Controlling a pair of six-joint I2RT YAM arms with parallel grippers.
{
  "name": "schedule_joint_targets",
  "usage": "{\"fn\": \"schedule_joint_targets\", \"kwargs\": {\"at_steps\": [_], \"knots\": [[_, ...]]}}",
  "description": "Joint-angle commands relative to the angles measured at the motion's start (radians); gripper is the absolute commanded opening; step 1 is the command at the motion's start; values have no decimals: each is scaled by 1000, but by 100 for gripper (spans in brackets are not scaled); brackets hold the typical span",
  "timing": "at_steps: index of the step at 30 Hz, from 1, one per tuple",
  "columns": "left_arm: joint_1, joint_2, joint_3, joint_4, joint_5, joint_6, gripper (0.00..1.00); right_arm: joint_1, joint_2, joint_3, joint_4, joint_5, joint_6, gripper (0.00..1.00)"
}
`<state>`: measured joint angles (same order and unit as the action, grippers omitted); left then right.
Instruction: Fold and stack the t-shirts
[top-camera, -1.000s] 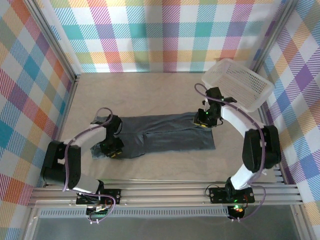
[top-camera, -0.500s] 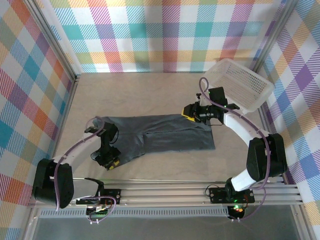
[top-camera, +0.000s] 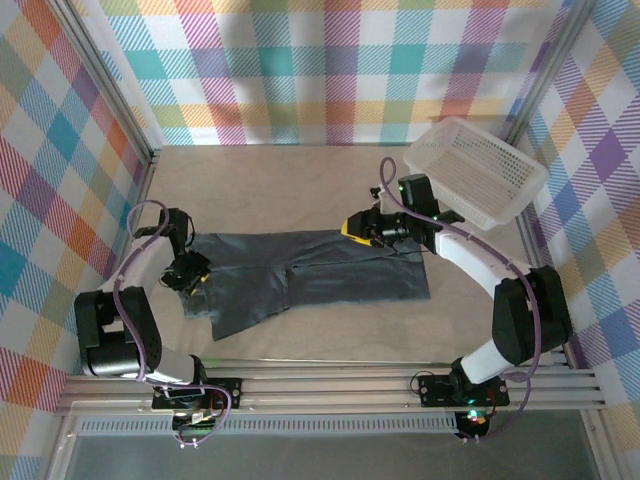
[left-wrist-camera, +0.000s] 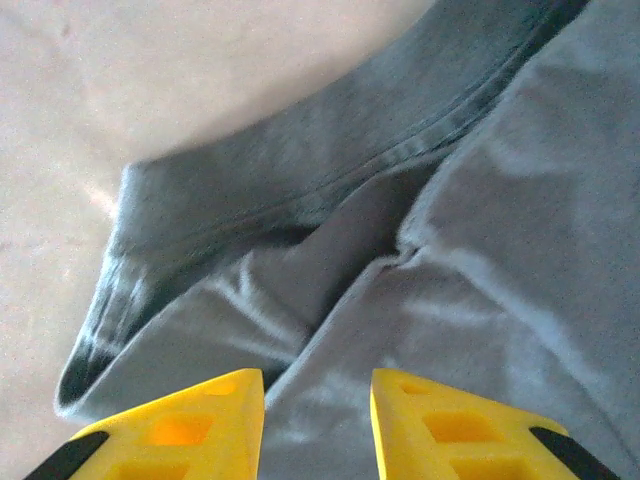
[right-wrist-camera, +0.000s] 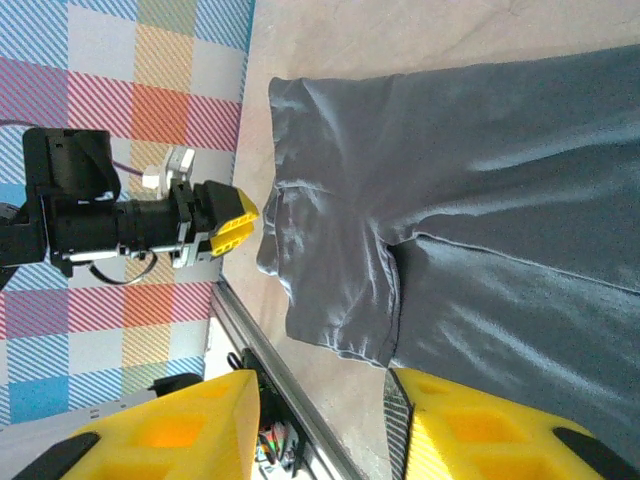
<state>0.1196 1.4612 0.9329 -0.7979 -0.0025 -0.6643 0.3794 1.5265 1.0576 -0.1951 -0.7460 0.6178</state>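
Cloth like this t-shirt (top-camera: 330, 275) is soft, light and floppy, so I think it will sag if lifted by the middle. It is best pinched at an edge or corner. It lies flat on the desk (top-camera: 300, 185). Its long way runs left to right, with what looks like a sleeve flap at the left end and the straight bottom edge at the right. The left pincer (top-camera: 190, 270) hangs over the left end, fingers apart and empty. The right pincer (top-camera: 355, 228) floats over the far edge, apart and empty too. A white basket (top-camera: 475, 165) sits far right.
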Motion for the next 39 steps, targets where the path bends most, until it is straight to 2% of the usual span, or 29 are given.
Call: {"fn": "schedule_joint_targets", "kwargs": {"at_steps": [1,7,12,25,29,34,39], "knots": [[9,-3,-43,111,1,98,35,0,-11,-1,2,-17,-10,40],[9,-13,-129,202,42,79,35,0,-1,6,-16,-24,-16,40],[9,5,-131,222,6,113,33,0,14,25,-21,-31,-16,40],[9,43,-139,279,20,168,25,1,27,25,-34,-25,-17,40],[9,38,-139,275,30,174,17,2,30,28,-36,-20,-16,40],[9,-4,-121,236,26,151,0,1,38,36,-45,-9,-16,40],[9,-23,-76,168,18,86,0,1,47,52,-64,-2,-22,40]]}}
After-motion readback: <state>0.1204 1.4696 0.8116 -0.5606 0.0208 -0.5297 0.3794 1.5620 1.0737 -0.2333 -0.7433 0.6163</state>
